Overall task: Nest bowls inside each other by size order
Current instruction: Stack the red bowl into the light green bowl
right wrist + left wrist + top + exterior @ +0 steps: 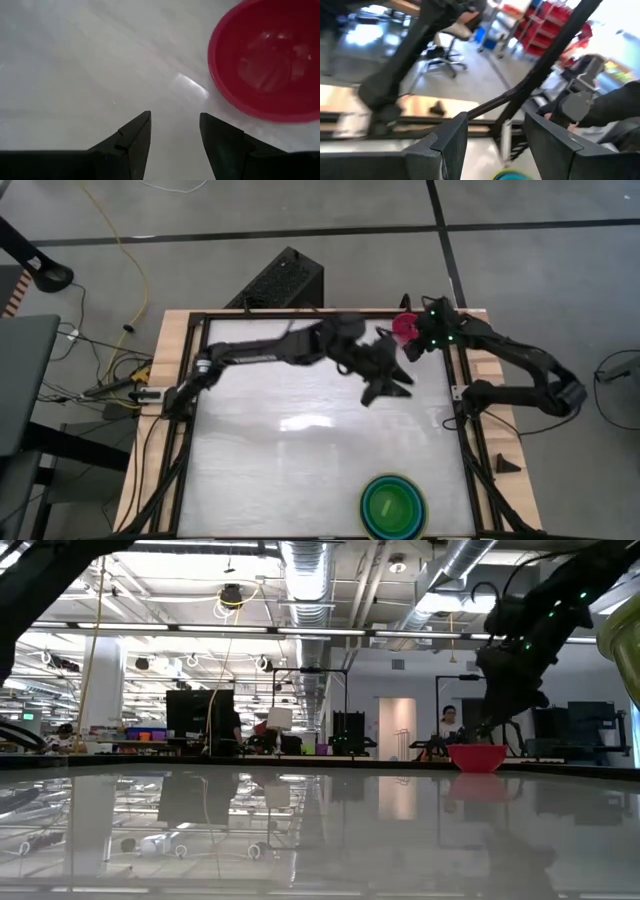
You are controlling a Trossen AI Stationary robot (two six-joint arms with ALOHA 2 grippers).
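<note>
The smallest magenta-pink bowl [404, 328] stands upright on its base on the table near the far edge; it also shows in the low view [477, 757] and the right wrist view [270, 60]. The lime green bowl [392, 502] sits inside the teal, light blue and olive-green bowls, a nested stack [393, 525] at the near edge. My right gripper [422, 340] [175, 131] is open above the table, just beside the pink bowl, touching nothing. My left gripper [388, 383] [495, 145] is open and empty over the table's middle far part, near the pink bowl.
A black frame [462, 395] runs along the table's sides. The white table top [300, 450] lies bare between the grippers and the nested stack. The stack's rim [625, 640] looms at the right of the low view. People and shelves show in the room behind.
</note>
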